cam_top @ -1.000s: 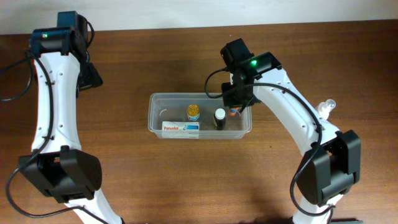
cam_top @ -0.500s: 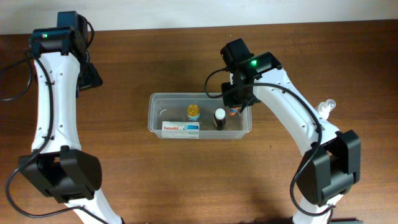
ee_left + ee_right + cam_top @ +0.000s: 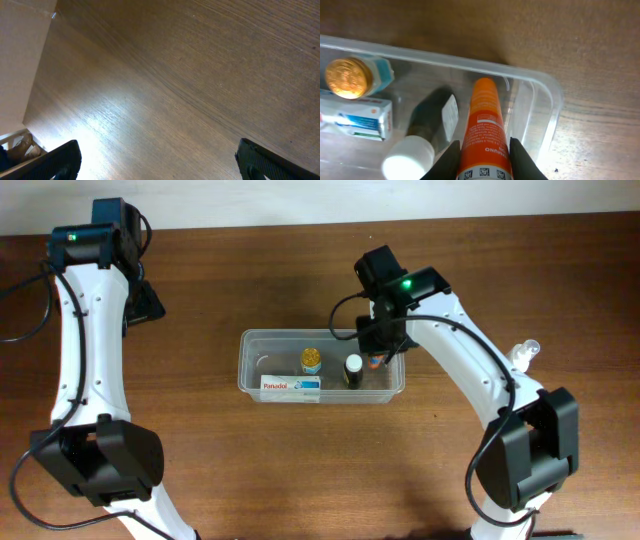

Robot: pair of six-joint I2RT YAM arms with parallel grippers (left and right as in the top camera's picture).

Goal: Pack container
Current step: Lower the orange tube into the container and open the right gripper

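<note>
The clear container (image 3: 248, 352) sits mid-table. Inside are a white Panadol box (image 3: 291, 387), a gold-capped bottle (image 3: 311, 360) and a dark bottle with a white cap (image 3: 353, 369). My right gripper (image 3: 378, 352) is over the container's right end, shut on an orange tube (image 3: 485, 131) whose tip points down into the container (image 3: 547, 120), beside the dark bottle (image 3: 427, 127). The gold cap (image 3: 348, 77) and box (image 3: 355, 116) show at left. My left gripper (image 3: 160, 160) is open and empty over bare wood, far back left of the container.
A small clear spray bottle (image 3: 525, 354) lies on the table right of the container, beside my right arm. The wall edge (image 3: 22, 65) shows at the left of the left wrist view.
My right gripper has shifted very slightly with the orange tube over the container's right end. The left arm has not moved.
</note>
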